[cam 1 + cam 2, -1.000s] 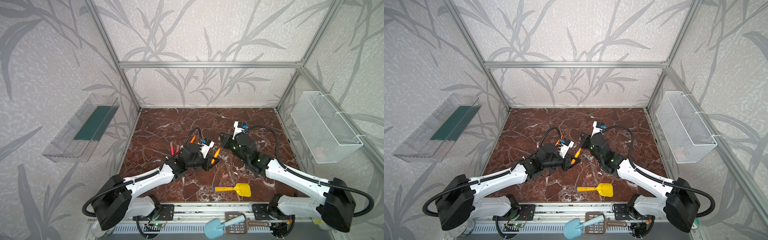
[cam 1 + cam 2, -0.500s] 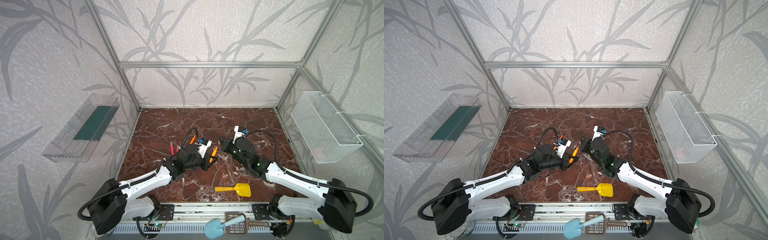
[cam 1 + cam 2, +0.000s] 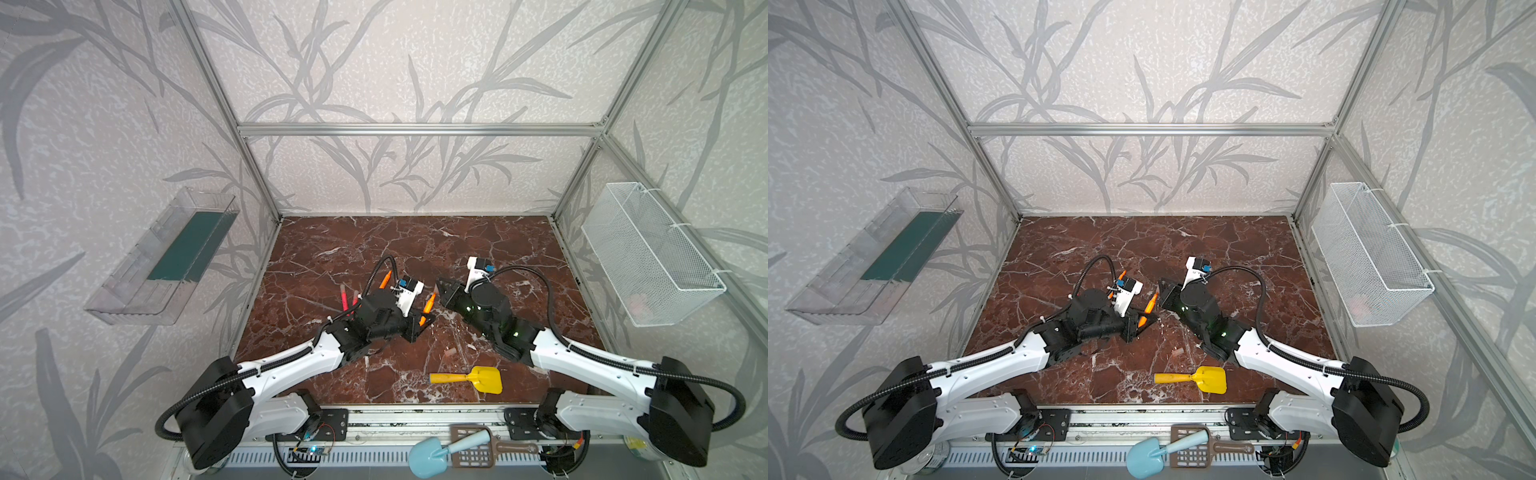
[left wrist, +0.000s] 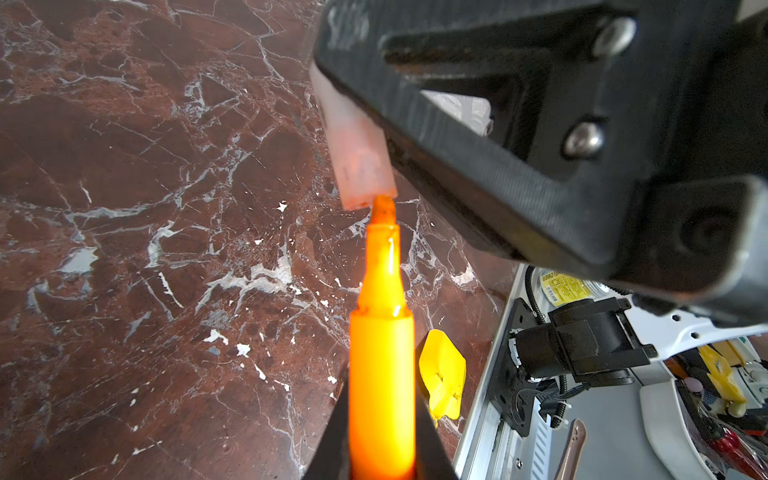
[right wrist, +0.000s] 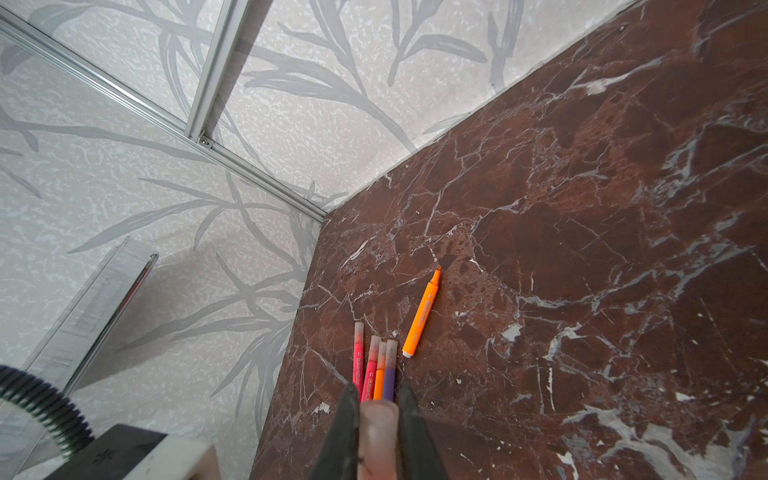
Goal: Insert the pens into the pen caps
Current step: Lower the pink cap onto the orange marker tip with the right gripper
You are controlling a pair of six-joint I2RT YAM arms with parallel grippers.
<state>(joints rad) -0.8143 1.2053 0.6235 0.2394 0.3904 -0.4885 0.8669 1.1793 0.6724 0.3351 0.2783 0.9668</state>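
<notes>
Nearest the front edge of the red-brown marble-patterned table [image 3: 415, 249], right of its middle, lies a yellow plastic toy shovel [image 3: 478, 379], its handle towards the left edge. Just beyond it a small pale tube [image 3: 451, 352] lies alone, too small to tell whether it is a loose cap.

At the table's middle the left gripper [image 3: 424, 322] pinches a slim orange plastic marker pen [image 4: 381, 374] by its barrel. The pen's tip points at the right gripper [image 3: 441, 286], whose jaws are clamped on a short translucent pinkish-tan plastic pen cap [image 5: 377, 432]. In the left wrist view the tip meets the rim of the cap's open end, not yet inside.

Farther back, towards the left edge, a row of four slim pens [image 5: 374, 365] lies side by side. Two are pink-red, one orange and one purple, and each wears a translucent cap. Just beside them lies a second orange pen [image 5: 422, 316], uncapped, its tip towards the back edge.
</notes>
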